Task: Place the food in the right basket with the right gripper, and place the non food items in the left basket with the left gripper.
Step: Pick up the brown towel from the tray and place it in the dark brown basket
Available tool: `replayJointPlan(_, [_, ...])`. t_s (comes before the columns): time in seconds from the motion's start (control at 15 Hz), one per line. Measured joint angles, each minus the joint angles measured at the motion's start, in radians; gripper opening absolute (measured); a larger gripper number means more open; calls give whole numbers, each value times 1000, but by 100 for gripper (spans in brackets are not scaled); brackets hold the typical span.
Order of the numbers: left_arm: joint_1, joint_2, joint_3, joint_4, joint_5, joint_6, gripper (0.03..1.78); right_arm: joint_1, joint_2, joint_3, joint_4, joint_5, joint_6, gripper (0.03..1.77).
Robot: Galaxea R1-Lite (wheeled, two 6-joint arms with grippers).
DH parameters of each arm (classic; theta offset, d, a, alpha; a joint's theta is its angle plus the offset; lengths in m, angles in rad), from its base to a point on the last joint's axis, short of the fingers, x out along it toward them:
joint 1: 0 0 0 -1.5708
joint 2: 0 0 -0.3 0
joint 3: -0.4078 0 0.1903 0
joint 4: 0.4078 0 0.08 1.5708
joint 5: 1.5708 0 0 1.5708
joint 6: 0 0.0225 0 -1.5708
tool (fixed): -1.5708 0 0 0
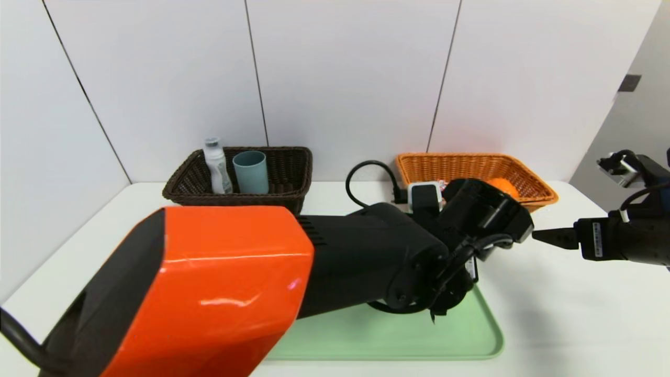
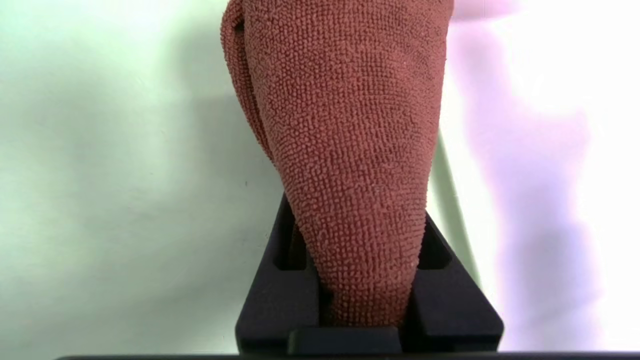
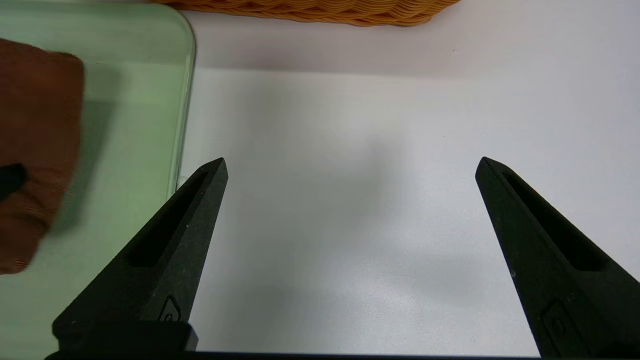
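Note:
My left gripper (image 2: 356, 210) is shut on a red-brown terry cloth (image 2: 340, 125), which bunches between the fingers just above the green tray (image 2: 100, 175). In the head view my left arm reaches across the tray (image 1: 471, 335) and hides both the gripper and the cloth. The right wrist view shows the cloth (image 3: 35, 150) at the tray's edge. My right gripper (image 3: 350, 162) (image 1: 549, 238) stands open and empty over the white table, just right of the tray. The brown left basket (image 1: 282, 193) holds a white bottle (image 1: 217, 167) and a blue-grey cup (image 1: 251, 172). The orange right basket (image 1: 534, 183) holds an orange (image 1: 503, 187).
A white block (image 1: 424, 196) with a looped black cable (image 1: 366, 173) sits on my left arm's wrist. The orange basket's rim (image 3: 310, 10) lies beyond my right gripper. White table surrounds the tray.

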Motion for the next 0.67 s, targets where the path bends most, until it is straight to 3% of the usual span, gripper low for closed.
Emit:
replayJointPlan(0.27, [50,-164,0,61,1,104,40,9,-4,0,0,0,0,171])
replayJointPlan(0.53, [237,-302,0,68,-5,283,40,18,-5,9,0,0,-1,171])
replayJointPlan(0.67, [345,-330,1,61,-54,361,40,20,-5,13,0,0,-1,171])
